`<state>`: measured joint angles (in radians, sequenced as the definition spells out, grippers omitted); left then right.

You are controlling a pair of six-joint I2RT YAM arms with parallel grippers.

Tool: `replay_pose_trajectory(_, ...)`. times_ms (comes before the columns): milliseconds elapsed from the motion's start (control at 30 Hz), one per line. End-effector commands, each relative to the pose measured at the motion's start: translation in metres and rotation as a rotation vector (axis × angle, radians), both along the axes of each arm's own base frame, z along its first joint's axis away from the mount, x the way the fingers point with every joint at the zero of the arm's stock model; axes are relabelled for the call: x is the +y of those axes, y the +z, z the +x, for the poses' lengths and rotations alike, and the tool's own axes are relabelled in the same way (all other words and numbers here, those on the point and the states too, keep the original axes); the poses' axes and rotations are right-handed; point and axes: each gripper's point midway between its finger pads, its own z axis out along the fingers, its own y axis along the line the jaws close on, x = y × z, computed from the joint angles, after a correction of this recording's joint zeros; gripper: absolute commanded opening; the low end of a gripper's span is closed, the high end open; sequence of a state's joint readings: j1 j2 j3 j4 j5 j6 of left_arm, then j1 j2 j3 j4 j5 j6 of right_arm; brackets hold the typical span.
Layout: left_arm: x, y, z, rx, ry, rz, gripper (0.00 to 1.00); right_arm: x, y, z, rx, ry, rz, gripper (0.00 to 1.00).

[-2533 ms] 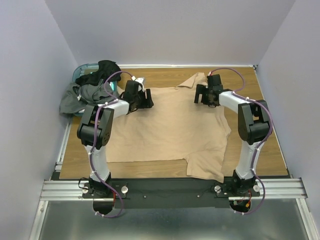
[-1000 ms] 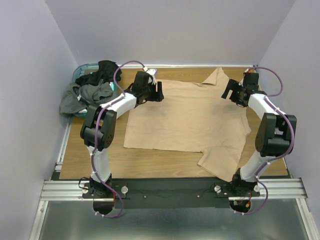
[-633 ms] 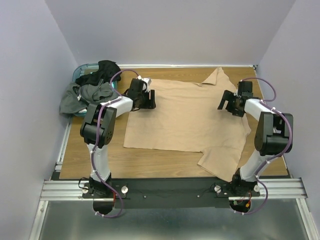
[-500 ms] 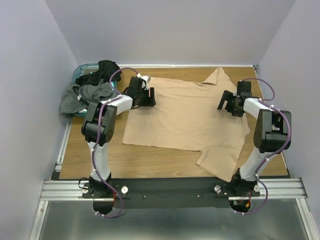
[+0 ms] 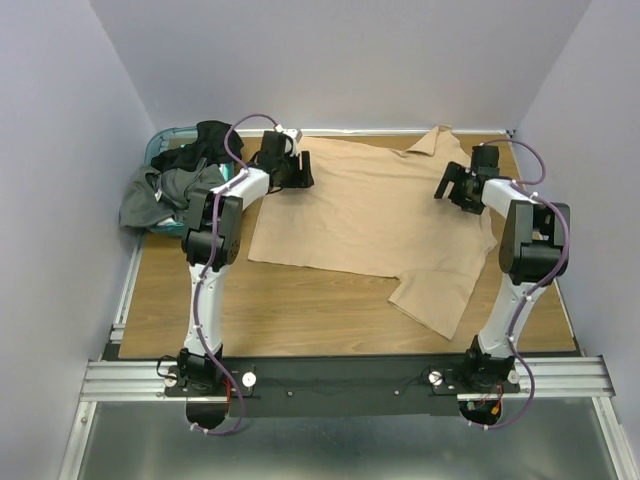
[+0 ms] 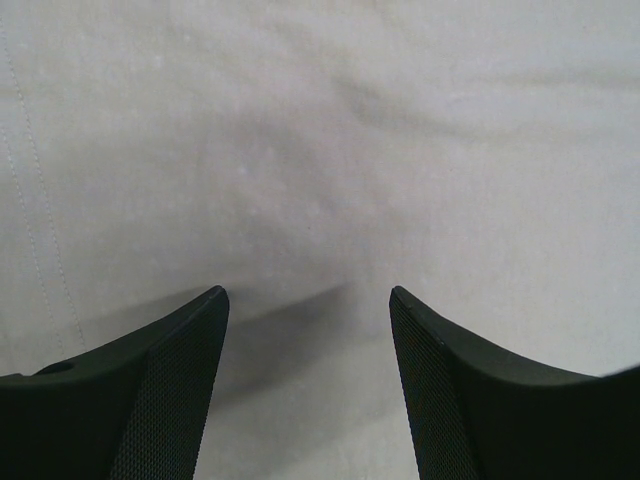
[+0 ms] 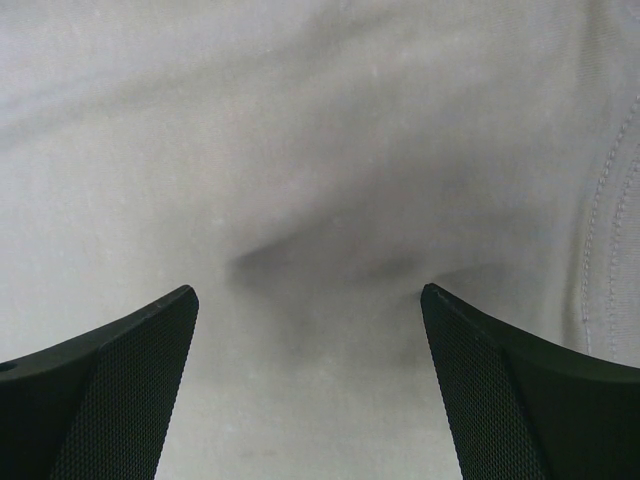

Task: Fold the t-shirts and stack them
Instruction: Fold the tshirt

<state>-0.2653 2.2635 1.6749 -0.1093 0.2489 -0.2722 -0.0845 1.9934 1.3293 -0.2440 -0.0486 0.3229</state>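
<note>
Tan t-shirt (image 5: 370, 215) lies flat on the wooden table (image 5: 300, 310), towards the far side. Left gripper (image 6: 308, 295) at its far left corner, right gripper (image 7: 308, 290) at its far right edge, both with fingers spread over cloth. Dark t-shirts (image 5: 175, 180) heaped on teal basket (image 5: 165, 135), far left.

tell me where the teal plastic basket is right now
In the top view, the teal plastic basket sits in the far left corner, mostly buried under the heap of dark grey and black shirts.

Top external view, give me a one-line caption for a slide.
Two arms hold open jaws over the far edge of a spread tan t-shirt; dark shirts heaped far left.
</note>
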Motion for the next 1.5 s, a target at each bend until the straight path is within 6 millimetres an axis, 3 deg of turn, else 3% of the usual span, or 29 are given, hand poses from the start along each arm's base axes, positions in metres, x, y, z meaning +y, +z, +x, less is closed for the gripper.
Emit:
replay_pose_trajectory(0, 0.003, -0.026, 0.003, 0.096, -0.015, 0.032, 0.74, -0.003, -0.042, -0.012, 0.13, -0.039, 0.006, 0.99)
replay_pose_trajectory(67, 0.005, -0.034, 0.009, 0.115, -0.01, 0.041, 0.74, -0.004, -0.04, 0.0, 0.119, -0.035, 0.011, 0.99)
replay_pose_trajectory(100, 0.006, -0.023, 0.026, 0.087, 0.003, 0.043, 0.74, -0.002, -0.035, 0.015, 0.103, -0.028, 0.018, 0.99)
replay_pose_trajectory(133, 0.006, -0.029, 0.025, 0.097, 0.003, 0.045, 0.74, -0.001, -0.035, 0.015, 0.103, -0.025, 0.022, 0.99)
replay_pose_trajectory(300, 0.008, -0.003, 0.043, 0.028, 0.015, 0.056, 0.74, 0.006, -0.023, 0.029, 0.067, 0.028, 0.048, 0.99)
replay_pose_trajectory(333, 0.009, 0.014, 0.045, -0.004, 0.018, 0.052, 0.74, 0.007, -0.015, 0.031, 0.049, 0.037, 0.051, 0.99)
replay_pose_trajectory(400, 0.012, 0.026, 0.04, -0.026, 0.026, 0.06, 0.74, 0.009, -0.002, 0.033, 0.024, 0.054, 0.053, 0.99)
replay_pose_trajectory(433, 0.013, 0.059, 0.041, -0.094, 0.036, 0.048, 0.74, 0.011, 0.004, 0.033, 0.01, 0.064, 0.06, 0.99)
replay_pose_trajectory(467, 0.018, 0.051, 0.028, -0.069, 0.044, 0.06, 0.74, 0.013, 0.019, 0.03, -0.014, 0.071, 0.061, 0.99)
replay_pose_trajectory(500, 0.025, 0.057, 0.023, -0.08, 0.071, 0.071, 0.74, 0.014, 0.027, 0.028, -0.028, 0.072, 0.065, 0.99)
replay_pose_trajectory(533, 0.029, 0.092, 0.019, -0.15, 0.095, 0.056, 0.74, 0.016, 0.037, 0.026, -0.045, 0.078, 0.067, 0.99)
replay_pose_trajectory(567, 0.034, 0.096, 0.01, -0.154, 0.115, 0.06, 0.74, 0.016, 0.044, 0.023, -0.056, 0.078, 0.067, 0.99)
replay_pose_trajectory(600, 0.044, 0.075, -0.009, -0.114, 0.148, 0.079, 0.73, 0.017, 0.059, 0.016, -0.08, 0.08, 0.066, 0.99)
replay_pose_trajectory(633, 0.05, 0.099, -0.021, -0.153, 0.173, 0.071, 0.73, 0.019, 0.065, 0.012, -0.09, 0.083, 0.067, 0.99)
replay_pose_trajectory(667, 0.057, 0.096, -0.033, -0.146, 0.199, 0.081, 0.73, 0.02, 0.07, 0.009, -0.099, 0.083, 0.065, 0.99)
replay_pose_trajectory(700, 0.071, 0.066, -0.058, -0.083, 0.247, 0.133, 0.72, 0.02, 0.079, 0.0, -0.115, 0.082, 0.064, 0.99)
replay_pose_trajectory(733, 0.077, 0.08, -0.069, -0.11, 0.274, 0.124, 0.72, 0.022, 0.082, -0.004, -0.12, 0.083, 0.067, 0.99)
replay_pose_trajectory(767, 0.085, 0.054, -0.094, -0.051, 0.289, 0.154, 0.72, 0.022, 0.085, -0.009, -0.125, 0.081, 0.069, 0.99)
replay_pose_trajectory(800, 0.094, 0.049, -0.103, -0.044, 0.318, 0.177, 0.71, 0.023, 0.094, -0.013, -0.147, 0.08, 0.071, 0.99)
replay_pose_trajectory(867, 0.104, 0.048, -0.121, -0.04, 0.351, 0.185, 0.7, 0.026, 0.091, -0.025, -0.137, 0.084, 0.078, 0.99)
replay_pose_trajectory(900, 0.11, 0.03, -0.139, 0.002, 0.359, 0.207, 0.69, 0.026, 0.091, -0.028, -0.138, 0.084, 0.078, 0.99)
replay_pose_trajectory(1000, 0.113, 0.026, -0.161, 0.008, 0.378, 0.176, 0.65, 0.029, 0.097, -0.042, -0.149, 0.09, 0.085, 0.99)
replay_pose_trajectory(1033, 0.113, 0.025, -0.165, 0.01, 0.381, 0.171, 0.64, 0.03, 0.104, -0.046, -0.165, 0.092, 0.085, 0.99)
replay_pose_trajectory(1300, 0.129, 0.006, -0.184, 0.049, 0.419, 0.188, 0.52, 0.03, 0.102, -0.077, -0.162, 0.092, 0.071, 0.99)
replay_pose_trajectory(1467, 0.119, -0.003, -0.189, 0.073, 0.377, 0.144, 0.49, 0.03, 0.103, -0.086, -0.166, 0.09, 0.064, 0.99)
